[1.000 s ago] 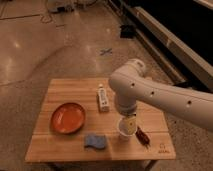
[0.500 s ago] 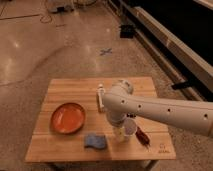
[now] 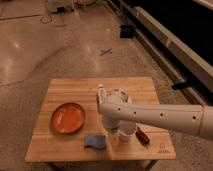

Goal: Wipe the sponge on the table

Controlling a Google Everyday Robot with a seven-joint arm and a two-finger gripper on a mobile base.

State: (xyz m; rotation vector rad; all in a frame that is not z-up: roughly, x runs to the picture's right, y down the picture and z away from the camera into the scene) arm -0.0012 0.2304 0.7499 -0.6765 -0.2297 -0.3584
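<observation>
The sponge [image 3: 95,141] is a small blue pad lying flat near the front edge of the light-wood table [image 3: 65,150], just right of the orange plate [image 3: 67,118]. My white arm reaches in from the right across the table. My gripper [image 3: 113,135] hangs down from the wrist, just right of the sponge and left of the white cup [image 3: 128,131]. It does not touch the sponge.
A white bottle-like item [image 3: 101,93] lies behind the arm near the table's middle. A dark reddish object [image 3: 143,136] lies right of the cup, near the small logo [image 3: 162,148] at the front right corner. Polished floor surrounds the table; a dark wall runs at right.
The arm has swung left and lower over the table, bringing the gripper from above the cup to beside the sponge. The sponge, the plate and the cup have not moved.
</observation>
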